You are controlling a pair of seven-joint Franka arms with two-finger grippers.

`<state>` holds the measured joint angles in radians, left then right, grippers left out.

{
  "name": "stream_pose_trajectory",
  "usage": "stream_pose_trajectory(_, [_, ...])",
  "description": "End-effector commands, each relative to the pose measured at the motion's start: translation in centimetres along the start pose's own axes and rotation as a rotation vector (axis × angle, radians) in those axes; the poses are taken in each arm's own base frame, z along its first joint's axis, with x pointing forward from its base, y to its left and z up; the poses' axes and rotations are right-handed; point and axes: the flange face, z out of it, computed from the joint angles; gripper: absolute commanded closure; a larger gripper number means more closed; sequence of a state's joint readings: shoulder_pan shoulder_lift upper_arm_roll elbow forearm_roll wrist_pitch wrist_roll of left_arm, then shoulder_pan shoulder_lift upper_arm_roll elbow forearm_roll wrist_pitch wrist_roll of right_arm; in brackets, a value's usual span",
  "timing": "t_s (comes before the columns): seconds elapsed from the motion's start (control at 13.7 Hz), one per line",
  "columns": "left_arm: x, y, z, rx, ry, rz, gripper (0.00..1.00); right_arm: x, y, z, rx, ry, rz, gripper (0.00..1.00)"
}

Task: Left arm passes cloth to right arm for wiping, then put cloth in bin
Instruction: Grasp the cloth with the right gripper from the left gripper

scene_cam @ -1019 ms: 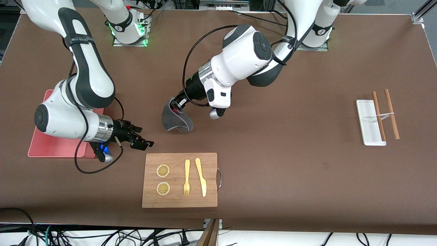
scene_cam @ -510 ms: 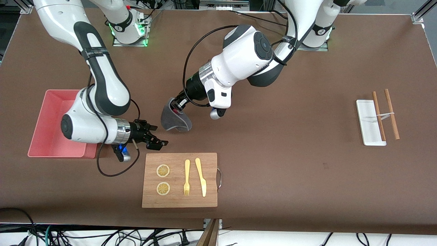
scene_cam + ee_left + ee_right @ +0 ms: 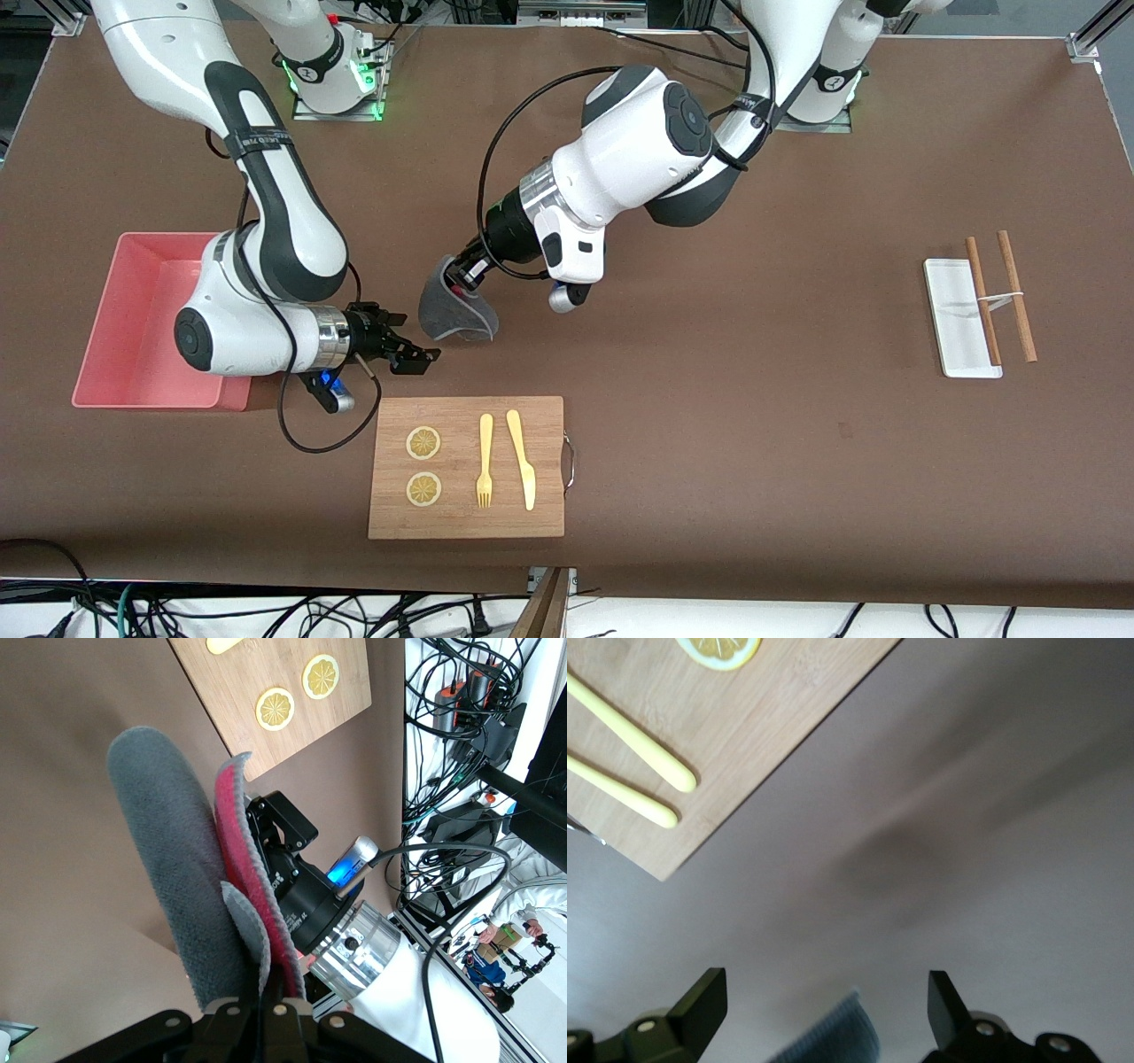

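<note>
Above the brown table in the front view, the left gripper pinches the soft dark grey cloth, hanging near the wooden board. Beside it, the right gripper gapes empty, near the pink plastic bin. Left wrist view: fingers clamp the cloth's grey-and-red folds. Right wrist view: spread fingers flank the cloth's edge.

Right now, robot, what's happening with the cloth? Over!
Left gripper jaws shut on the cloth, held over the table. Right gripper jaws open, beside the cloth, not gripping. Bin waiting. Nothing between them. Over.

High front overview; two close wrist views (shared: wooden board).
</note>
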<state>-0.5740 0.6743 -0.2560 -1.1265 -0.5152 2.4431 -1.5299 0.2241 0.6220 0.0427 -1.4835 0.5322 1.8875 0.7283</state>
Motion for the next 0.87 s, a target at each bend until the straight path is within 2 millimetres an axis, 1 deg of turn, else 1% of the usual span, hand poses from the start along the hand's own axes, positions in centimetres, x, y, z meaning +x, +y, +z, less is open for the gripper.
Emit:
stream_pose_trajectory(0.0, [-0.2,0.5,-0.5,-0.016,-0.020,-0.024,1.00,-0.8,-0.6,-1.5,-0.024,-0.017,-0.031,0.00])
stream_pose_trajectory(0.15, [-0.2,0.5,-0.6,-0.017,-0.021,-0.023,1.00,-1.1,-0.7,-1.2,-0.033,-0.024,-0.038,0.00])
stream_pose_trajectory(0.36, [-0.2,0.6,-0.7,-0.018,-0.020,-0.024,1.00,-1.2,-0.4,-0.5,-0.058,-0.046,-0.036,0.00])
stream_pose_trajectory(0.51, [-0.3,0.5,-0.6,-0.016,-0.021,-0.023,1.00,-0.9,0.1,0.7,-0.090,-0.075,-0.028,0.06])
stream_pose_trajectory(0.66, [-0.3,0.6,-0.7,-0.018,-0.021,-0.023,1.00,-1.0,0.3,1.2,-0.110,-0.098,-0.022,0.06])
stream_pose_trajectory(0.73, [-0.3,0.6,-0.7,-0.018,-0.021,-0.023,1.00,-1.2,0.4,1.2,-0.119,-0.108,-0.023,0.10])
stream_pose_trajectory(0.8, [-0.1,0.5,-0.6,-0.017,-0.020,-0.024,1.00,-1.2,0.5,1.0,-0.124,-0.116,-0.023,0.30])
